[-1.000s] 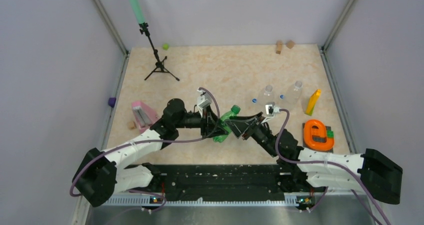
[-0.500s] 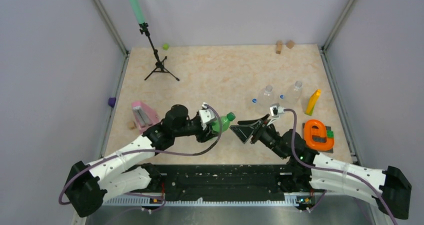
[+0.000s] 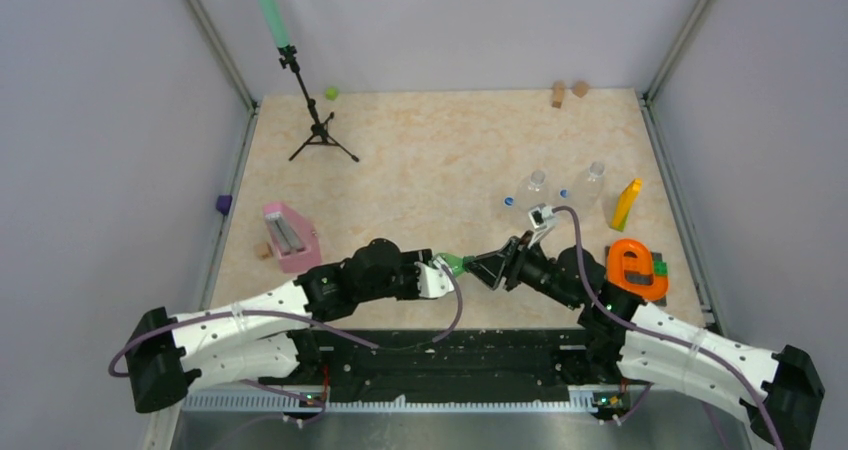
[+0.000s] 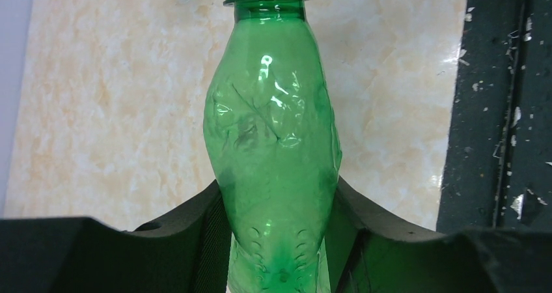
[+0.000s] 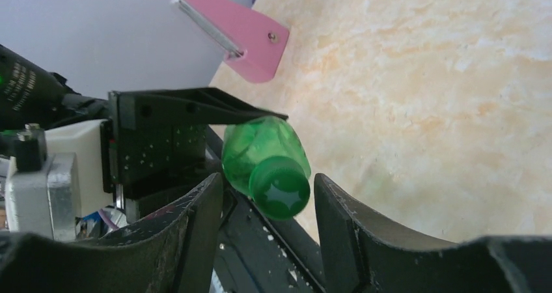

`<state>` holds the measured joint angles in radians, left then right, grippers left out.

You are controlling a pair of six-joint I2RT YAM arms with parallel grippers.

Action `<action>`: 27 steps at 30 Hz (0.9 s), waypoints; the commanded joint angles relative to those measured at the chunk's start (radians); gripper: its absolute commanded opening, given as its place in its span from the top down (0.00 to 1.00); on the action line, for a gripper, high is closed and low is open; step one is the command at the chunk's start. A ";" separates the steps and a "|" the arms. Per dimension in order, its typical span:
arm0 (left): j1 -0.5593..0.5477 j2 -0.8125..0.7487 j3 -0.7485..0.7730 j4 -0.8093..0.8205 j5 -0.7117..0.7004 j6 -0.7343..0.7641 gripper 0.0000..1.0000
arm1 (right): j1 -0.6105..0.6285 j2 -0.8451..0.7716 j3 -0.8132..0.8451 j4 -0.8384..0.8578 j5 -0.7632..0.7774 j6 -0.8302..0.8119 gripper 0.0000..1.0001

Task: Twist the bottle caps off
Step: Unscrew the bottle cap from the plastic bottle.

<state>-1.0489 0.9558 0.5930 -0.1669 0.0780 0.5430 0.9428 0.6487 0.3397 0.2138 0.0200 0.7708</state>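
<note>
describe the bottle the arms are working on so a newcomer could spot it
Start at the middle of the near edge of the table. There the left fingers grip the green bottle, its dark green cap sitting between the open right fingers. It is the only green bottle; the two clear bottles stand farther back on the right.

Bottle A: translucent green plastic bottle [image 4: 273,150], dented, raised, roughly horizontal.
Cap A: dark green round screw cap [image 5: 280,189], on its neck.
Bottles B, C: clear plastic bottles [image 3: 533,185] [image 3: 590,182], upright, far right.
Caps B, C: blue round caps [image 3: 508,201] [image 3: 563,194], loose beside them.
</note>
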 commanded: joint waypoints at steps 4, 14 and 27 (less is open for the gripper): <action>-0.020 -0.052 0.013 0.048 -0.131 0.057 1.00 | -0.033 0.001 0.028 -0.004 -0.106 0.002 0.56; -0.034 -0.047 0.004 0.051 -0.124 0.066 1.00 | -0.045 -0.027 -0.017 0.075 -0.066 0.029 0.58; -0.042 -0.048 -0.006 0.070 -0.089 0.055 1.00 | -0.059 0.042 -0.029 0.159 -0.107 0.048 0.66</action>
<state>-1.0836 0.9180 0.5922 -0.1566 -0.0376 0.6033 0.8959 0.6651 0.3077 0.2924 -0.0628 0.8078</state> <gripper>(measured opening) 0.485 0.373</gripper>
